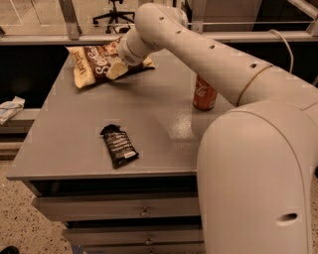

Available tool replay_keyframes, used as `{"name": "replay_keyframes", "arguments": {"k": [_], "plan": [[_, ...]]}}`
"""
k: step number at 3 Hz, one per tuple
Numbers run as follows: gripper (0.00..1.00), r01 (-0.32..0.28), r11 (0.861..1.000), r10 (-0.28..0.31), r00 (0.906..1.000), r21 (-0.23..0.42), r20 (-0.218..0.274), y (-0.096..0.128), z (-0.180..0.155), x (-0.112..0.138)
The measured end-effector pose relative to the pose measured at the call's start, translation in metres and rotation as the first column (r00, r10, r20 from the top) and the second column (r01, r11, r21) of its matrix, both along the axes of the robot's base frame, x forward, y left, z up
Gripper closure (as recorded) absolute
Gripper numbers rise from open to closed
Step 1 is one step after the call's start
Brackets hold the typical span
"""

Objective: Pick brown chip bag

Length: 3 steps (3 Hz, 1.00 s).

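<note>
The brown chip bag lies at the far left of the grey table, puffy, dark brown with white lettering and tan-yellow ends. My gripper reaches from the right over the bag's right part, one pale fingertip resting against the bag's front edge. The wrist hides the bag's upper middle-right.
A small black flat packet with a white label lies near the table's front edge. A red soda can stands at the right, beside my arm. Drawers sit under the table. A glass railing and an office chair are behind.
</note>
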<state>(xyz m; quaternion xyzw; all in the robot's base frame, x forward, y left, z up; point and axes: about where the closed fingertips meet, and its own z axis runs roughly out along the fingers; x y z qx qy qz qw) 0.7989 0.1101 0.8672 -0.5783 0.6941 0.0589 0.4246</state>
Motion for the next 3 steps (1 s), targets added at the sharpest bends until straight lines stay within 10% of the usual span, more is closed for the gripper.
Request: {"name": "replay_keyframes", "arguments": {"k": [3], "plan": [[1.00, -0.010, 0.996, -0.001, 0.9923, 0.093, 0.124, -0.009, 0.064, -0.013]]}}
